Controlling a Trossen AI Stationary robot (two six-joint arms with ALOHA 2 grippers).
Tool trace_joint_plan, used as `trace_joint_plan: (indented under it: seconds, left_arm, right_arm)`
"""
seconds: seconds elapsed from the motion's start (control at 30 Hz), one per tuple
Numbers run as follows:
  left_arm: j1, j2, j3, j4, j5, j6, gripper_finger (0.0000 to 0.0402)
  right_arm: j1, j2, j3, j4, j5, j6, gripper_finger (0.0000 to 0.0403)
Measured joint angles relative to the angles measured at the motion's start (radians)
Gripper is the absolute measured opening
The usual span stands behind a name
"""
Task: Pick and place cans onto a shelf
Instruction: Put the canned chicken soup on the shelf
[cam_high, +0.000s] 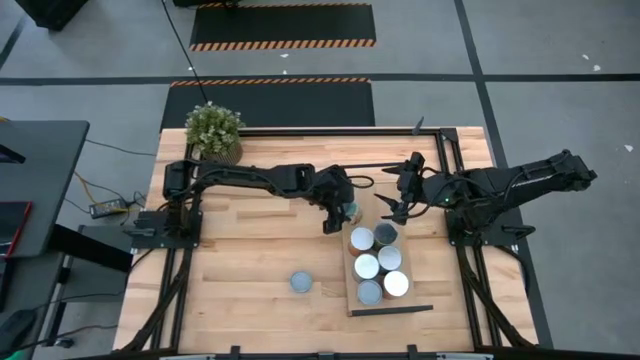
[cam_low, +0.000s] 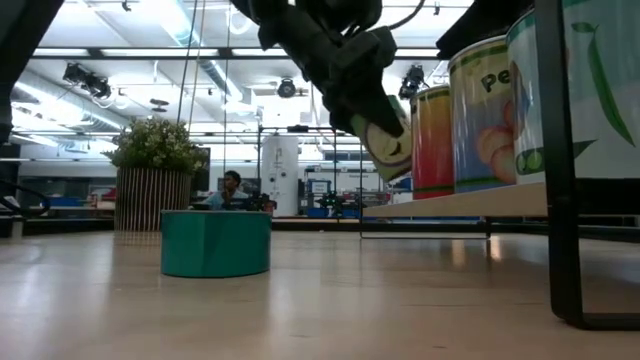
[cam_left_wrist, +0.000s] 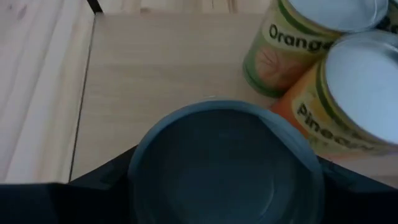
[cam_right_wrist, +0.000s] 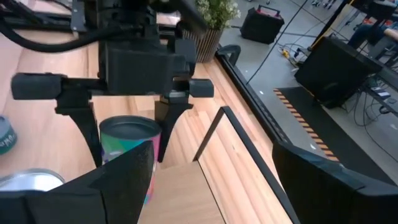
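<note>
My left gripper (cam_high: 340, 213) is shut on a can (cam_high: 348, 211) with a blue-grey top (cam_left_wrist: 224, 155) and a colourful side (cam_right_wrist: 127, 146). It holds the can in the air over the far end of the shelf (cam_high: 351, 300). Several cans stand upright on the shelf board, among them an orange-labelled one (cam_left_wrist: 280, 53) and a pineapple one (cam_left_wrist: 348, 99). One teal can (cam_high: 302, 282) stands alone on the table, left of the shelf. My right gripper (cam_high: 393, 207) hovers open just right of the held can, with nothing between its fingers. My left gripper pinches the can's side wall (cam_right_wrist: 154, 140) between its two fingers (cam_right_wrist: 166, 121), one on each side, just under the top rim. The fingers slant down from the table's left side. The can is lifted clear and hangs tilted (cam_low: 390, 140) above the shelf board.
A potted plant (cam_high: 213, 132) stands at the table's far left. A thin black frame (cam_high: 440, 170) runs along the far right part of the table. Bare wood lies near the front left (cam_high: 230, 290). A person sits far behind the table (cam_low: 232, 185).
</note>
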Motion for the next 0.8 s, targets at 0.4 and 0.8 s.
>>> trace_joint_plan:
  seconds: [0.4, 0.8]
  left_arm:
    - [0.000, 0.045, -0.002, 0.019, -0.044, 0.053, 0.0293]
    - [-0.015, 0.044, -0.001, 0.046, -0.041, 0.105, 0.0333]
  right_arm:
    - [-0.015, 0.003, 0.000, -0.003, -0.022, -0.003, 0.0334]
    - [-0.015, 0.003, 0.000, -0.006, -0.022, -0.003, 0.0334]
